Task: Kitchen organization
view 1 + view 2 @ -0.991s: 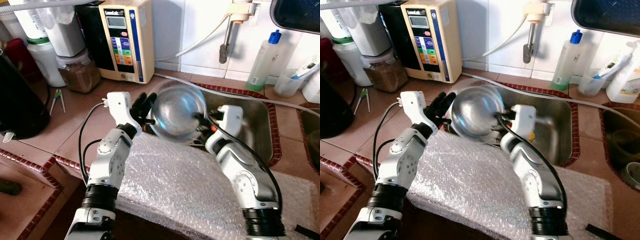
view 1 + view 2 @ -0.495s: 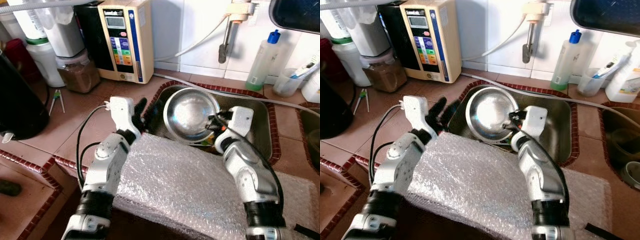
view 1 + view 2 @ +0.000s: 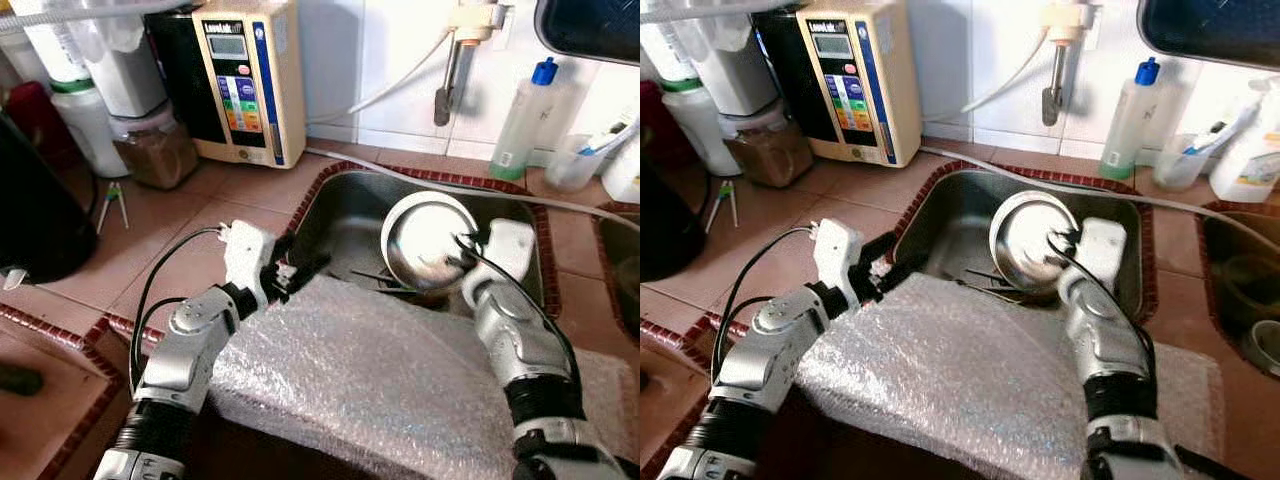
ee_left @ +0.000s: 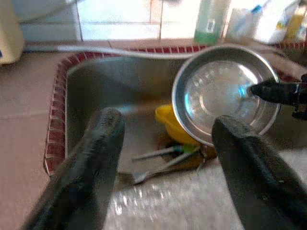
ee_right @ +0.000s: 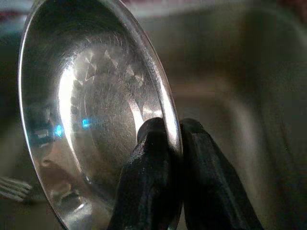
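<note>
Right gripper pinches the rim of a steel bowl, holding it tilted on edge over the sink. Left gripper hangs spread open at the sink's near-left corner, above the bubble wrap. Down in the sink lie a yellow cup and some cutlery.

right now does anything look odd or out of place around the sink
One thing: a sheet of bubble wrap is draped over the counter's front edge by the sink, an unusual work surface. The steel bowl hangs tilted on edge above the sink, pinched at its rim by the right gripper. The left gripper is open, empty.
</note>
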